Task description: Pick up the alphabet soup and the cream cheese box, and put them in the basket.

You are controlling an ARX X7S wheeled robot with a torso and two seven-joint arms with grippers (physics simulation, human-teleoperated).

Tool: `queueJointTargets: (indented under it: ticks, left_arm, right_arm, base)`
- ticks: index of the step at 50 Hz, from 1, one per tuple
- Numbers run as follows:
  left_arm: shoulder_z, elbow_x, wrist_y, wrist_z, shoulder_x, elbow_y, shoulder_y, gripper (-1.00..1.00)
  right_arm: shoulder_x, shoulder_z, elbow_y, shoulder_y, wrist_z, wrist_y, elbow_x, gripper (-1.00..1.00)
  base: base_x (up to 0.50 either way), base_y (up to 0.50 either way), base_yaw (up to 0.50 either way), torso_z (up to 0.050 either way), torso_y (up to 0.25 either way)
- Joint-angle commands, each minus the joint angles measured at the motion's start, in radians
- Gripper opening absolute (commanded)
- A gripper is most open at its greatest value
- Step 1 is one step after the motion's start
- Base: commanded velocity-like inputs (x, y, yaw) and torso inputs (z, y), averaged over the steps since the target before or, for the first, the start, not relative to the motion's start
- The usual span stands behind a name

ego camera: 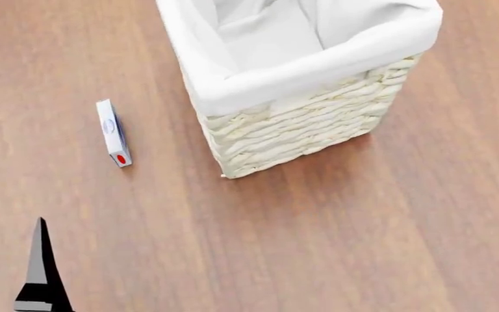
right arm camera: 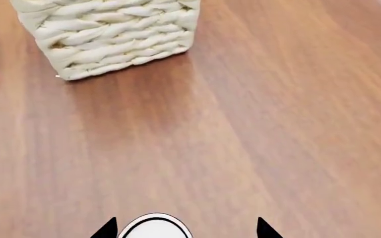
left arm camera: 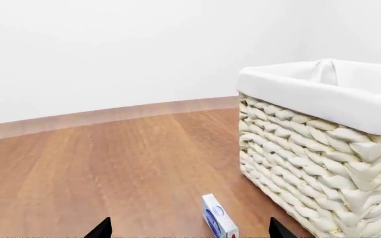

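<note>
While left gripper [left arm camera: 189, 229] gapes empty, cream cheese box [left arm camera: 219, 217] sits between tips; in head view, box at basket's [ego camera: 293, 123] 9 o'clock. Right gripper [right arm camera: 185, 229] straddles white-topped object [right arm camera: 154, 227]; grip unclear.

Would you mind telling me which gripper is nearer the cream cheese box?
Left. The left gripper faces the cream cheese box closely; the right gripper sits back from the basket.

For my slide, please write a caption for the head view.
Cream cheese box lies on the wooden floor, apart from the lined wicker basket.
</note>
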Motion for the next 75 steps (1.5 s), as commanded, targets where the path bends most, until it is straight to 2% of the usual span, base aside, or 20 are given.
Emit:
queueJointTargets:
  ticks: [1, 45, 75]
  left_arm:
    - [0.000, -0.002, 0.009, -0.003, -0.002, -0.008, 0.005, 1.00]
    - [-0.004, -0.021, 0.015, -0.018, -0.005, -0.030, -0.007, 1.00]
    - [0.005, -0.020, 0.023, -0.023, -0.007, -0.050, -0.016, 1.00]
  right_arm:
    - [-0.005, -0.019, 0.019, -0.006, -0.003, -0.005, 0.015, 1.00]
    - [-0.093, -0.073, 0.090, 0.120, -0.099, 0.081, 0.051, 1.00]
    - [-0.124, -0.081, 0.176, 0.112, -0.147, 0.055, 0.049, 1.00]
  base:
    - [0.00, 0.00, 0.00, 0.000, 0.000]
    - [0.00, 0.00, 0.00, 0.000, 0.000]
    - [0.00, 0.00, 0.00, 0.000, 0.000]
